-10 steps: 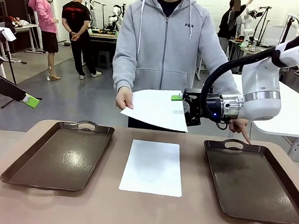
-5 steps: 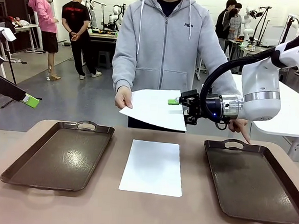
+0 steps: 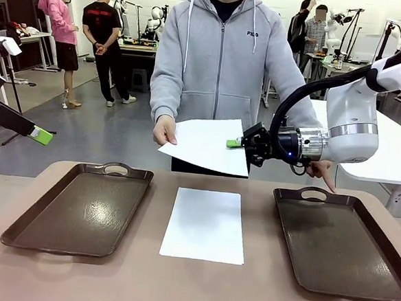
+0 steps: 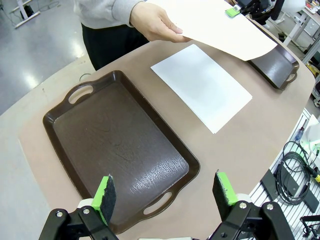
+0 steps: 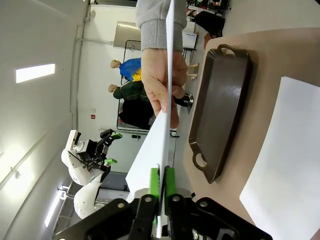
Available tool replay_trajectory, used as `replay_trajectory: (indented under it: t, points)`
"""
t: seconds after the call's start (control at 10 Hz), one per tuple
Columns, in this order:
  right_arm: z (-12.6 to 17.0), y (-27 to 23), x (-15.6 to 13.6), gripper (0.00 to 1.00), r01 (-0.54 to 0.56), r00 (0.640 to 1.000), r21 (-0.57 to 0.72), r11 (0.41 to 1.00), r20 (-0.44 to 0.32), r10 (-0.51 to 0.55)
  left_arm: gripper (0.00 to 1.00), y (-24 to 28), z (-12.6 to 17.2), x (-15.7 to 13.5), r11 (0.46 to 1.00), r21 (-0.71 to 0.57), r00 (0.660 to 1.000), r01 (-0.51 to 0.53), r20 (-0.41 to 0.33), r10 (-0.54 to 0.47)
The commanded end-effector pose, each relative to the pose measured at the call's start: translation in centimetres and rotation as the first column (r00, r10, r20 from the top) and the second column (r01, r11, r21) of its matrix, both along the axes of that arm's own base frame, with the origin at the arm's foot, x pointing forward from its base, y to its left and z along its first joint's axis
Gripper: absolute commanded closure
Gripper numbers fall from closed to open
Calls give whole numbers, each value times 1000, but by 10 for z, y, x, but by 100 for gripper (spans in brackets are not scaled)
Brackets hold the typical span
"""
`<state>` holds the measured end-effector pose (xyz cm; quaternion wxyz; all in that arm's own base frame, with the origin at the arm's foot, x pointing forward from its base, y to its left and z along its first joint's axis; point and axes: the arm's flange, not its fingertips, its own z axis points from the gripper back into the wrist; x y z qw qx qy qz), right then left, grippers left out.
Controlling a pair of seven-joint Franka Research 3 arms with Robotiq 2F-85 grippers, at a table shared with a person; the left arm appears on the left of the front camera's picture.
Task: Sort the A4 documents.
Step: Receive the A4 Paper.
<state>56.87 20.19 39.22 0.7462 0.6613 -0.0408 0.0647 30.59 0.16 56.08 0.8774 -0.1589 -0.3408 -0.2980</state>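
Front view: right end effector [image 3: 236, 144] now has its green pads pinched on the right edge of the A4 sheet [image 3: 204, 145] that the person offers over the far side of the table [image 3: 143, 284]. A sec ago the jaws stood apart w/ that edge between them. Right wrist view agrees: pads [image 5: 155, 180] pressed together, sheet edge-on in the slit.

Person's hand [image 3: 165, 131] has the sheet's left edge, so it's gripped at both ends. It hangs in the air, above & beyond a second A4 sheet [image 3: 205, 224] lying flat btwn the two trays.

Meaning: handover grip looks made. Next is prob. the person letting go, then a carry to a tray. Person's other hand [image 3: 321, 174] shows under the arm, finger down toward the right tray [image 3: 313, 193]. That's poss. the target, can't be sure.

Left end effector [image 4: 164, 186] hovers over the near end of the left tray [image 3: 16, 233], jaws wide apart, holding nothing.
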Motion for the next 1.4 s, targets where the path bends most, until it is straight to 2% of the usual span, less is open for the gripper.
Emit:
replay_trajectory:
  t: [0.0, 1.3]
  points:
    - [3, 4, 7, 100, 4, 1000, 43, 999, -24, -3, 0, 0, -1, 1, 1000, 2, 1000, -2, -1, 2]
    - [0, 1, -1, 100, -7, 1000, 6, 1000, -12, 7, 0, 0, -1, 1, 1000, 2, 1000, -2, -1, 2]
